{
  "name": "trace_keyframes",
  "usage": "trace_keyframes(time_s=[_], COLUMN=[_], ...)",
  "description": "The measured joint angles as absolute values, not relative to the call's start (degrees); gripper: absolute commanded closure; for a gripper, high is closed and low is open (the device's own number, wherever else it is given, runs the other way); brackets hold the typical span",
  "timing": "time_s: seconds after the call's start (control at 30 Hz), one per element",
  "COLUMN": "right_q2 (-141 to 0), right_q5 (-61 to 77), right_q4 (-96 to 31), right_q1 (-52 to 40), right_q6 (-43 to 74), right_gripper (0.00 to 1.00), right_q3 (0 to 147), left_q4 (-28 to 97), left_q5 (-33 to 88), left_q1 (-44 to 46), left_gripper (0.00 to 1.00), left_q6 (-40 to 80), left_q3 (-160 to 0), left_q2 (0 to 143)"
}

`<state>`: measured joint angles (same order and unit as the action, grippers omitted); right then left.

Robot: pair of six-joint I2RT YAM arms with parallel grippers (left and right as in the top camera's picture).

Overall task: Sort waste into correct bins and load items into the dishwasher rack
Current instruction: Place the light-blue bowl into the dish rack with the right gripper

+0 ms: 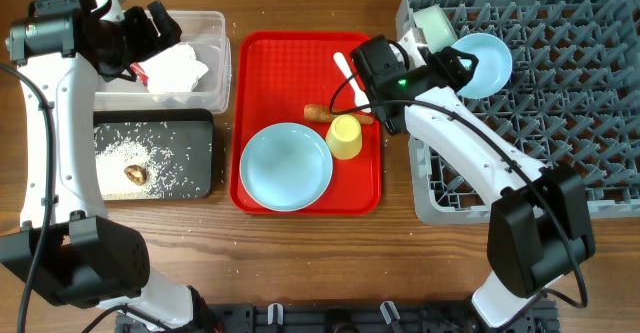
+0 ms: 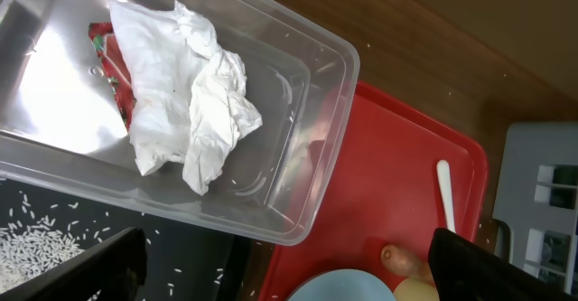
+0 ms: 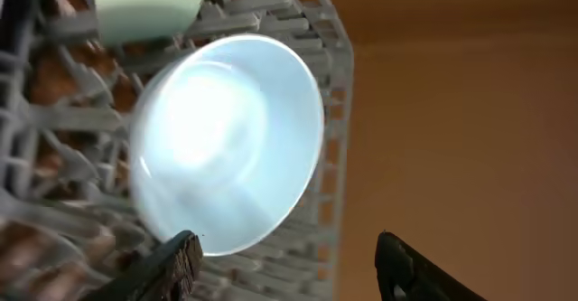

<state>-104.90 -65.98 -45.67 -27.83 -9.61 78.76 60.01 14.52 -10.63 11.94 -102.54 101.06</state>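
My left gripper point(image 1: 158, 31) point(image 2: 289, 269) is open and empty above the clear tub point(image 1: 222, 35) point(image 2: 327, 147), which holds the crumpled napkin point(image 1: 180, 70) point(image 2: 194, 98) and the red-and-white wrapper point(image 1: 140, 72) point(image 2: 107, 52). My right gripper point(image 1: 458, 70) point(image 3: 289, 265) is open at the rim of a pale blue bowl point(image 1: 483, 63) point(image 3: 226, 138) lying in the grey rack point(image 1: 560, 113). A pale green cup point(image 1: 432, 23) point(image 3: 149, 3) sits beside it. The plate point(image 1: 285, 166), yellow cup point(image 1: 344, 137), carrot point(image 1: 322, 113) and spoon point(image 1: 345, 70) lie on the red tray point(image 1: 265, 63).
The black tray point(image 1: 198, 168) below the tub holds scattered rice point(image 1: 130, 141) and a brown lump point(image 1: 136, 173). Some rice grains lie on the wooden table around the tub. The rack's right side is a field of upright pegs.
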Motion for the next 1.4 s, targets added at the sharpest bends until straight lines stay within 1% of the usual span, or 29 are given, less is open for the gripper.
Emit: trace_keyframes(time_s=[0.1,0.13,0.17,0.2,0.23,0.27,0.3,0.33,0.37,0.43,0.5,0.57,0.67,0.7,0.77,0.8,0.83,0.97,1.03,1.1,1.17,1.23,1.3,1.4], right_q2=[-101.49,-94.94,-90.32,-85.23,-80.95,-77.84,-76.97,-77.91,-80.23,-85.34,-92.31,-96.05,-100.4,-101.16,-101.38,-101.38,-101.38,-100.75,-95.42,-87.74,-75.16,-70.35,-73.19,-84.84], right_q5=[-56.53,-50.57,-45.56,-40.66,-34.33,-29.17,-23.79,-16.32,-10.5,-3.68,2.02,5.23,7.51,7.73,7.94,7.92,7.9,6.66,0.49,-9.58,-25.8,-39.81,-53.8,-67.64], right_q4=[-47.37,-47.24,-45.71,-44.25,-43.48,-43.4,-43.68,-44.75,-45.89,-46.72,-46.92,-47.09,-47.27,-47.4,-47.29,-47.33,-47.33,-48.01,-50.74,-53.47,-55.46,-57.1,-57.45,-56.75], right_q1=[-27.83,-27.57,-25.76,-22.41,-16.84,-9.23,-3.14,2.9,6.22,9.41,9.87,9.8,9.8,9.8,9.8,9.8,9.8,9.82,9.8,7.9,-0.51,-10.22,-18.37,-23.62], right_q6=[4.86,10.76,13.58,15.49,17.65,19.2,20.14,21.21,21.58,21.85,21.85,21.85,21.89,22.06,22.37,22.28,22.57,22.68,23.14,24.56,26.22,27.05,26.74,19.79], right_gripper=[0.33,0.34,0.38,0.38,0.41,0.45,0.46,0.46,0.46,0.46,0.46,0.46,0.51,0.6,0.86,0.94,0.96,0.96,0.96,0.96,0.96,0.96,0.96,0.96], right_q3=[78.76,78.78,78.78,78.94,79.5,80.44,80.97,81.1,81.1,81.01,80.82,80.75,80.75,80.73,80.73,80.71,80.71,80.73,80.49,79.85,80.23,81.34,81.43,81.3], left_q4=[60.01,60.01,60.01,59.99,60.03,59.99,59.96,59.99,60.01,59.99,60.03,59.99,60.01,60.01,60.01,60.03,60.01,60.03,59.96,59.83,60.01,60.01,59.99,59.99], left_q5=[14.52,14.52,14.52,14.52,14.5,14.52,14.52,14.52,14.52,14.52,14.52,14.52,14.52,14.52,14.52,14.52,14.52,14.52,14.52,14.52,14.52,14.52,14.52,14.52], left_q1=[-10.63,-10.63,-10.63,-10.63,-10.63,-10.63,-10.63,-10.63,-10.63,-10.63,-10.63,-10.63,-10.63,-10.63,-10.63,-10.63,-10.63,-10.63,-10.63,-10.63,-10.63,-10.63,-10.63,-10.63], left_gripper=[0.0,0.0,0.0,0.0,0.0,0.0,0.0,0.0,0.0,0.0,0.0,0.0,0.0,0.0,0.0,0.0,0.0,0.0,0.0,0.0,0.0,0.0,0.0,0.0], left_q6=[11.94,11.94,11.94,11.94,11.94,11.94,11.94,11.94,11.94,11.94,11.94,11.94,11.94,11.94,11.94,11.94,11.94,11.94,11.94,11.94,11.94,11.94,11.94,11.94], left_q3=[-102.54,-102.54,-102.54,-102.54,-102.54,-102.54,-102.54,-102.54,-102.54,-102.54,-102.54,-102.54,-102.54,-102.54,-102.54,-102.54,-102.54,-102.54,-102.54,-102.54,-102.54,-102.54,-102.54,-102.54], left_q2=[101.06,101.06,101.06,101.06,101.06,101.06,101.06,101.06,101.06,101.06,101.06,101.06,101.06,101.06,101.06,101.06,101.06,101.06,101.06,101.06,101.06,101.06,101.06,101.06])
